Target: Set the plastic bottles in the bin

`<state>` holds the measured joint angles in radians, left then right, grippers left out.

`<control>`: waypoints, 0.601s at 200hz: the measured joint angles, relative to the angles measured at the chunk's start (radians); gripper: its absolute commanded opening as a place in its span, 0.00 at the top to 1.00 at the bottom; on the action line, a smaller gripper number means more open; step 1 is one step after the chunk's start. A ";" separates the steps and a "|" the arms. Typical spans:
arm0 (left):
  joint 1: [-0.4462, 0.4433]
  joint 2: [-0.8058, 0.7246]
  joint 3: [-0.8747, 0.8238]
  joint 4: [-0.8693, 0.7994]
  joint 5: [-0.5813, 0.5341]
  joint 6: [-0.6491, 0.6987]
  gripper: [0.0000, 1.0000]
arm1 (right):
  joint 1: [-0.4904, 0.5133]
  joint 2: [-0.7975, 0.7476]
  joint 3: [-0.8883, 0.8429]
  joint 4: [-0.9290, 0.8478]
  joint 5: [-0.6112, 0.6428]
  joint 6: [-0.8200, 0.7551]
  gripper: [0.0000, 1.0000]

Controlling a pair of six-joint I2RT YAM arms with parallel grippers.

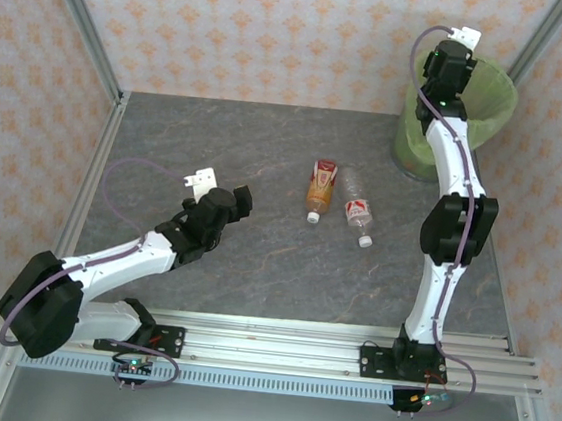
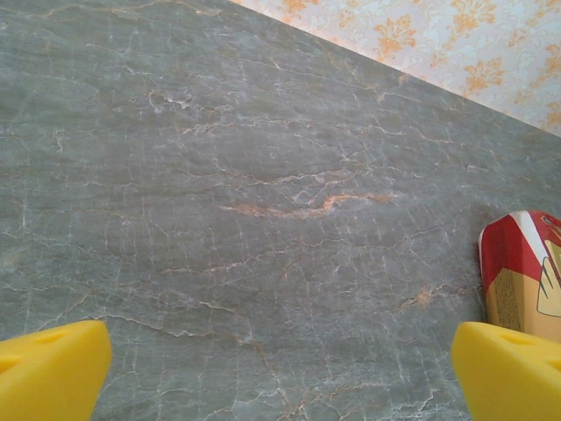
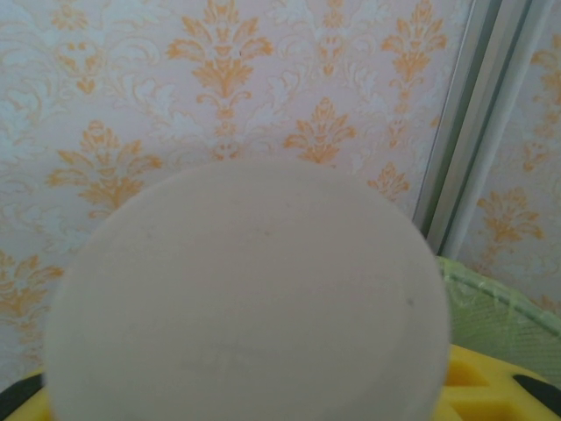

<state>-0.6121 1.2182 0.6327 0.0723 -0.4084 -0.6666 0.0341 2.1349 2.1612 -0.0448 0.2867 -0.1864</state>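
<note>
Grey and marbled, the surface (image 1: 267,149) has two bottles lying side by side near its middle: the orange bottle (image 1: 320,190) and the red and white bottle (image 1: 358,211). The left hand (image 1: 229,203) is low over the surface, to the left of them. Its yellow fingers (image 2: 53,368) are wide apart and hold nothing. The orange bottle (image 2: 517,263) is well off to the right of them.

The right hand (image 1: 444,72) is up above the green bin (image 1: 494,92) in the far right corner. A round pale blurry thing (image 3: 245,298) sits right against its yellow fingers (image 3: 491,386). That hand is gripping it.
</note>
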 measured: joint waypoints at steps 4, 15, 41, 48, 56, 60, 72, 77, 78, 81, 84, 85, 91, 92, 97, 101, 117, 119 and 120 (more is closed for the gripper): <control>0.000 0.000 0.000 0.000 0.000 -0.001 0.00 | -0.002 0.002 0.007 -0.008 -0.007 0.012 0.77; 0.000 0.000 0.000 0.000 0.000 -0.007 0.00 | -0.004 0.003 0.019 -0.031 -0.024 0.039 0.69; 0.004 0.000 0.000 0.000 0.000 -0.016 0.00 | -0.007 0.006 0.066 -0.076 -0.070 0.103 0.48; 0.006 0.000 0.000 0.000 0.000 -0.016 0.00 | -0.007 0.006 0.076 -0.085 -0.083 0.119 0.44; 0.006 0.000 0.000 0.000 0.000 -0.017 0.00 | -0.009 0.007 0.084 -0.097 -0.094 0.135 0.42; 0.006 0.000 0.000 0.000 0.000 -0.017 0.00 | -0.010 0.007 0.087 -0.102 -0.098 0.142 0.41; 0.006 0.000 0.000 0.000 0.000 -0.017 0.00 | -0.014 0.007 0.090 -0.119 -0.103 0.158 0.38; 0.006 0.000 0.000 0.000 0.000 -0.017 0.00 | -0.017 0.007 0.090 -0.125 -0.103 0.164 0.36; 0.006 0.000 0.000 0.000 0.000 -0.017 0.00 | -0.018 0.007 0.090 -0.126 -0.103 0.166 0.36; 0.006 0.000 0.000 0.000 0.000 -0.017 0.00 | -0.019 0.007 0.090 -0.129 -0.100 0.173 0.33; 0.006 0.000 0.000 0.000 0.000 -0.017 0.00 | -0.020 0.007 0.090 -0.132 -0.098 0.171 0.30; 0.006 0.000 0.000 0.000 0.000 -0.017 0.00 | -0.020 0.007 0.090 -0.133 -0.096 0.172 0.29; 0.006 0.000 0.000 0.000 0.000 -0.017 0.00 | -0.023 0.007 0.090 -0.140 -0.085 0.178 0.24; 0.006 0.000 0.000 0.000 0.000 -0.017 0.00 | -0.023 0.007 0.090 -0.141 -0.081 0.182 0.24; 0.006 0.000 0.000 0.000 0.000 -0.017 0.00 | -0.025 0.007 0.090 -0.147 -0.068 0.187 0.19; 0.006 0.000 0.000 0.000 0.000 -0.017 0.00 | -0.025 0.007 0.091 -0.151 -0.057 0.203 0.16; 0.006 0.000 0.000 0.000 0.000 -0.017 0.00 | -0.031 0.007 0.092 -0.170 -0.023 0.223 0.11; 0.006 0.000 0.000 0.000 0.000 -0.017 0.00 | -0.031 0.007 0.092 -0.174 -0.019 0.225 0.11; 0.006 0.000 0.000 0.000 0.000 -0.018 0.00 | -0.031 0.007 0.092 -0.174 -0.018 0.227 0.11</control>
<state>-0.6060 1.2182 0.6323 0.0723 -0.4080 -0.6842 0.0029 2.1422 2.2536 -0.2184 0.2684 0.0406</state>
